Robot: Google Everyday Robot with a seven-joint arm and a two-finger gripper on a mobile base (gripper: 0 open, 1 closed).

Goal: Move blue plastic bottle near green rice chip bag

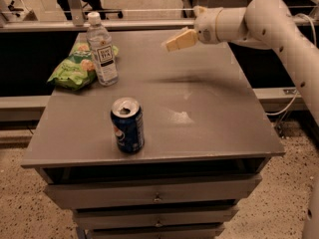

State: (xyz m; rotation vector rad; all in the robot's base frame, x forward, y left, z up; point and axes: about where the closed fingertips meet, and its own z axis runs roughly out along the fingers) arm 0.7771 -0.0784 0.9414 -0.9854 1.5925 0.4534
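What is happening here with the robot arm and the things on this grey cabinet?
A one-armed robot is working at a grey drawer cabinet. Its gripper hovers above the far part of the top, holding nothing, well apart from the blue plastic bottle. The bottle stands upright right beside the green rice chip bag, so the move looks done. An open blue soda can stands near the front edge.

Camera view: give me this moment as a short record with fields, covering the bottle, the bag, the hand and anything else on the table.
bottle: blue plastic bottle, upright and capped, at the far left of the table
bag: green rice chip bag, lying directly beside the bottle, on its left in the picture
hand: hand raised over the table's far middle, apart from the bottle, holding nothing
other: blue soda can, upright near the front edge, top opened
task state: bottle stands next to bag
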